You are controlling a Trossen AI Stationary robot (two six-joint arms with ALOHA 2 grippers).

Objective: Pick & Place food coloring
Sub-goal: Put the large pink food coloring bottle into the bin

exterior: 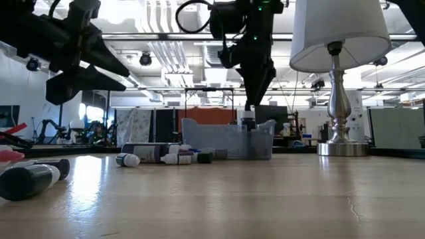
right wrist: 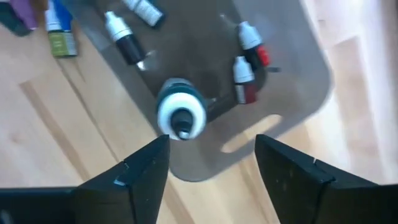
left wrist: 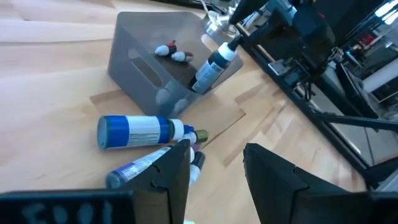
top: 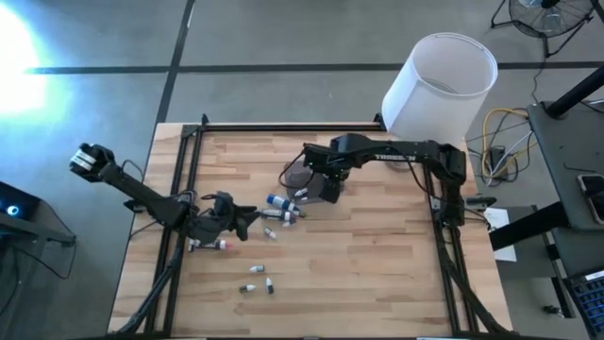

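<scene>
A grey translucent tub (top: 294, 173) stands mid-table. A dark food coloring tube (right wrist: 180, 115) with a white nozzle leans inside it (left wrist: 214, 62), nozzle up, and two small white-capped red bottles (right wrist: 247, 74) lie on the tub's floor. My right gripper (right wrist: 211, 146) hangs open just above the tube, pointing down, its fingers apart from it. A blue-labelled bottle (left wrist: 140, 132) and a slim tube (left wrist: 134, 168) lie on the table beside the tub. My left gripper (left wrist: 217, 152) is open with nothing between its fingers. It is well above the table's left part (top: 247, 218), facing the tub.
More small bottles lie loose toward the near edge (top: 255, 279), and a pink-capped one (top: 212, 244) lies under the left arm. A lamp with a white shade (top: 439, 85) stands at the far right corner. Black frame rails (top: 184, 161) run along the table's sides.
</scene>
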